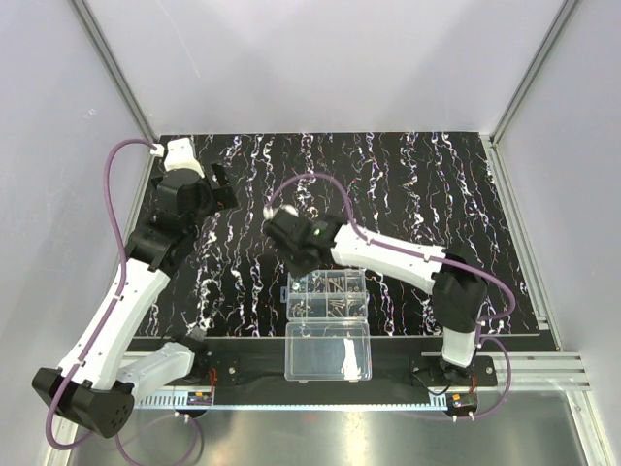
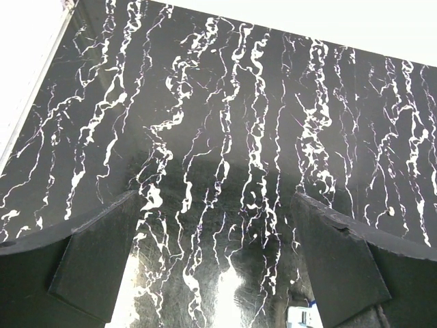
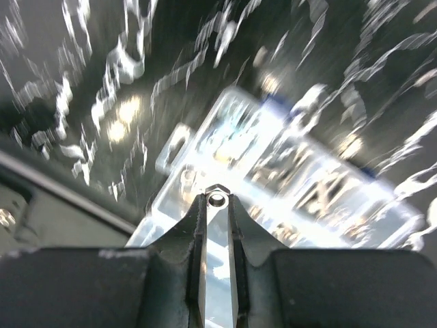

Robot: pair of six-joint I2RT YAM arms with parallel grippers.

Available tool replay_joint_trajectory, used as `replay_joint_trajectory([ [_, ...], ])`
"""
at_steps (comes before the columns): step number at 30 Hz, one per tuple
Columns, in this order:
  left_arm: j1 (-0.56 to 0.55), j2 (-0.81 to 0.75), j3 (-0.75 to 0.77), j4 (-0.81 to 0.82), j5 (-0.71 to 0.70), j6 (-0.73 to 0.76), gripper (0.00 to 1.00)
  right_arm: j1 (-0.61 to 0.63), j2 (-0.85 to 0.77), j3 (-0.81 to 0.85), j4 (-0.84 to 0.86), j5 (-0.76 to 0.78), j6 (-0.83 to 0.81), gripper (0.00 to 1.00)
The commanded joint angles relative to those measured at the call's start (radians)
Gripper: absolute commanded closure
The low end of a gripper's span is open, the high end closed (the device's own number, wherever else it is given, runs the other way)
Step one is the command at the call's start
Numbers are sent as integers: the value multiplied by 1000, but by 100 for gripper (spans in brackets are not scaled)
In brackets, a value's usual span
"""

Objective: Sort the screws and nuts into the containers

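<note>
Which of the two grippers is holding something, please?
The right gripper: it pinches a hexagonal nut near the organizer box, while the left gripper is open and empty.

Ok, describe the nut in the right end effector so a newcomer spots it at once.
Start at the black white-streaked mat, then the clear organizer box near its front edge. Over the box's left side hangs the right end effector, pinched on a silvery hexagonal nut. Unlike the metal pieces lying inside the box, it is held aloft, round hole showing.
</note>
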Motion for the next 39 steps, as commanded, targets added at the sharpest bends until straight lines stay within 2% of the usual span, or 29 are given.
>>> replay_joint_trajectory([
  [1,16,-7,41,38,-23,6,1,39,-60,-96,71,-49,71,98],
  [8,19,-47,15,68,-32,6,1,65,-68,-213,163,-67,97,98],
  [16,19,-34,21,61,-23,5,1,70,-2,-176,185,-72,82,97],
  [19,19,-36,21,61,-26,6,1,74,20,-150,153,-58,84,91],
  [22,19,-44,21,63,-29,10,1,77,4,-153,137,-55,84,89],
  [31,19,-48,21,63,-29,8,1,94,9,-178,139,-96,110,91],
  [33,19,-48,21,63,-27,10,1,97,23,-176,134,-96,111,87],
  [37,19,-51,21,63,-27,10,1,99,24,-170,130,-78,101,72],
  [39,19,-51,21,65,-27,8,1,99,14,-169,125,-60,96,68],
])
